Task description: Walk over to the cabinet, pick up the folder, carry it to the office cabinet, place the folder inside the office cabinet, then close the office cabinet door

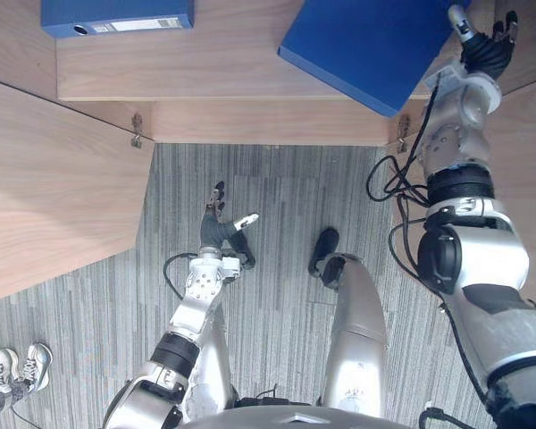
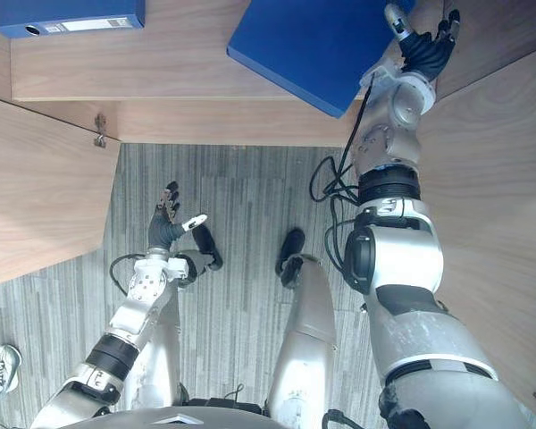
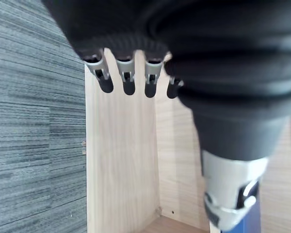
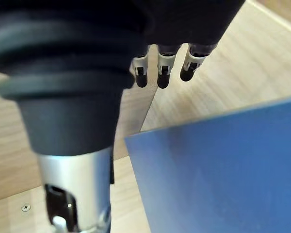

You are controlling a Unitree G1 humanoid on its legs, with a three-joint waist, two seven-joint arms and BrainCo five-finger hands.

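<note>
On cabinet shelf, folder sitting tilted, corner near shelf front. We are steadying it with right hand, fingers straight, nothing clamped. Left hand hanging slack below shelf. Risk: unclamped folder sliding off shelf, jamming door.

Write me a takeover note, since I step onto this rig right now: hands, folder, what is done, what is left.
Left hand: open, idle, low over the carpet.
Right hand: open, fingers straight, at the right edge of the blue folder; contact cannot be told.
Folder: askew over the office cabinet shelf, near corner over the front edge. A second blue folder lies at the shelf's left.
Done: folder brought to the shelf.
Left: probably nudge it fully in, pull the hand back, shut the left door and right door, both open.
</note>
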